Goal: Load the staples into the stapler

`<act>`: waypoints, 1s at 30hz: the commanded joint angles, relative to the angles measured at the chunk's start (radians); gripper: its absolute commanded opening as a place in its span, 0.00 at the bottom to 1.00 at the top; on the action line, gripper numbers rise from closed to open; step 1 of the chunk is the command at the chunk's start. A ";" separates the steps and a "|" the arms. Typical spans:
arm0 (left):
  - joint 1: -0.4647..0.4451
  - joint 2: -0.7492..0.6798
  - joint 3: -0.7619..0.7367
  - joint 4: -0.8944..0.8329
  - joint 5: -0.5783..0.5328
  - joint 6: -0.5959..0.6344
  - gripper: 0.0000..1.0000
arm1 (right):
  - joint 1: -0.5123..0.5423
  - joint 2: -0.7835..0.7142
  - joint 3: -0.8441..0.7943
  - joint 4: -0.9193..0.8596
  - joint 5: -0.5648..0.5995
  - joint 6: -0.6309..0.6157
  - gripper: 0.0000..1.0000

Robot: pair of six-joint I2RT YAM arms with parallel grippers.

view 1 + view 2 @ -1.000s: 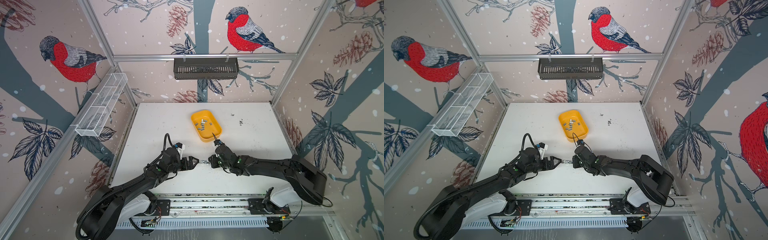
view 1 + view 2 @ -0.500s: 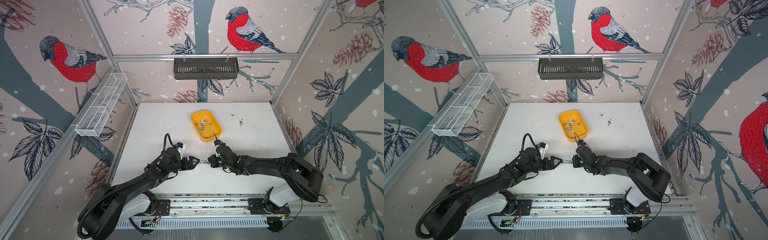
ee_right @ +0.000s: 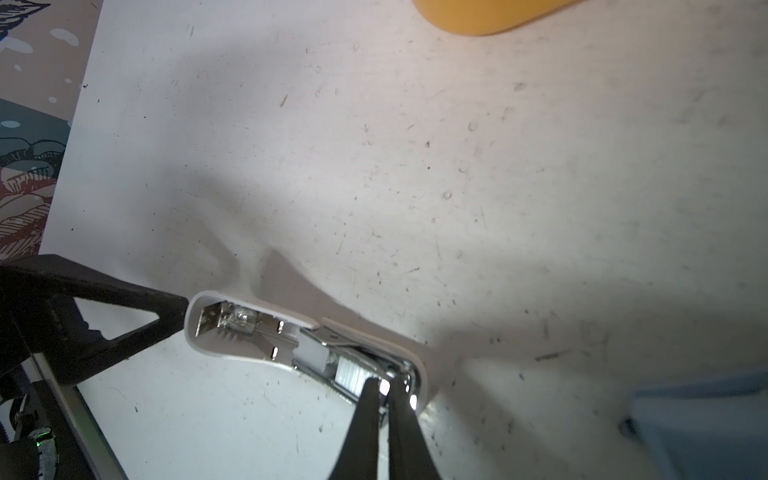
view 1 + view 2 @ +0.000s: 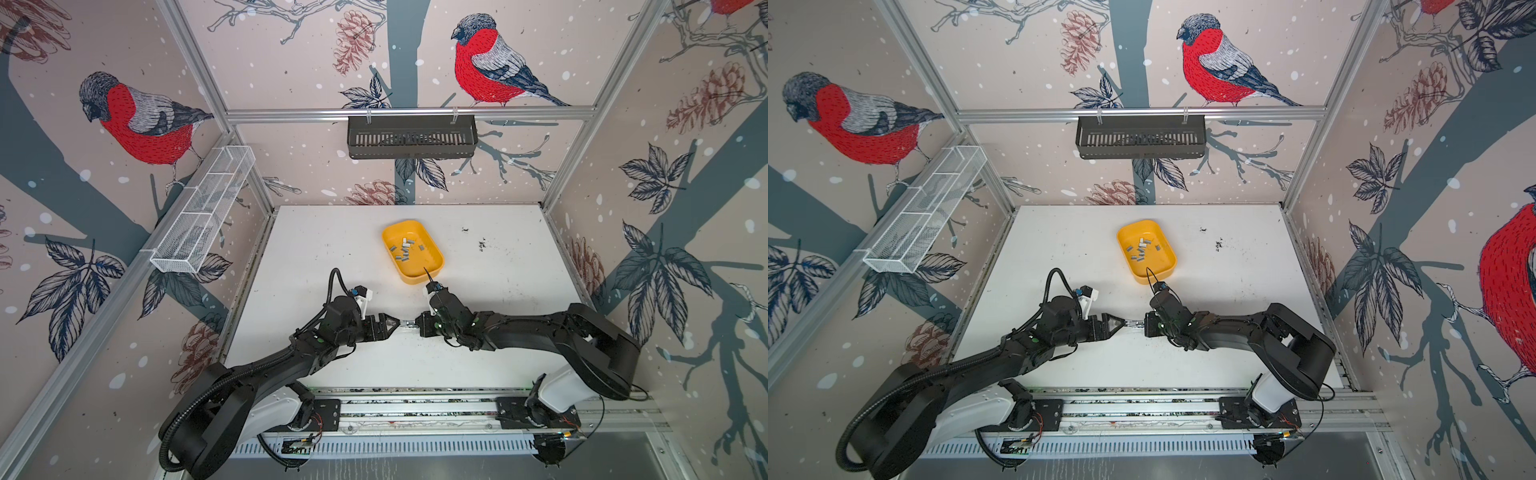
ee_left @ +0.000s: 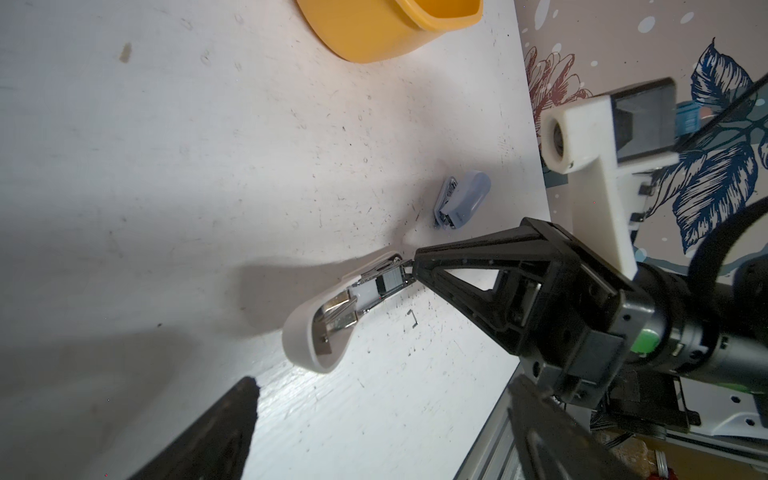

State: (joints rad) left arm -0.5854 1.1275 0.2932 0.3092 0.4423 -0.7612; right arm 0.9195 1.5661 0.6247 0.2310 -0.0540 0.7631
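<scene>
Two arms (image 4: 266, 370) stretched low, meeting over the glossy white stapler (image 3: 249, 332) lying open. Right gripper (image 3: 385, 384) pinched together at the ribbed silver staples (image 3: 348, 371) in its channel; left gripper (image 4: 395, 323) spread wide.

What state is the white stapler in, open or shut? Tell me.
Open. The white stapler lies with its lid folded back, the metal channel and spring bared, and staples sitting in the channel.
</scene>
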 commanded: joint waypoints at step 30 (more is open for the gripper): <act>-0.009 0.060 0.076 -0.160 0.019 -0.052 0.67 | 0.064 0.051 0.084 -0.098 0.149 -0.024 0.04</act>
State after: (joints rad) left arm -0.5938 1.1854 0.3550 0.1955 0.4900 -0.7868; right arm 0.9787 1.6119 0.7006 0.1543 0.0769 0.7536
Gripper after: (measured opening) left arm 0.678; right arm 0.048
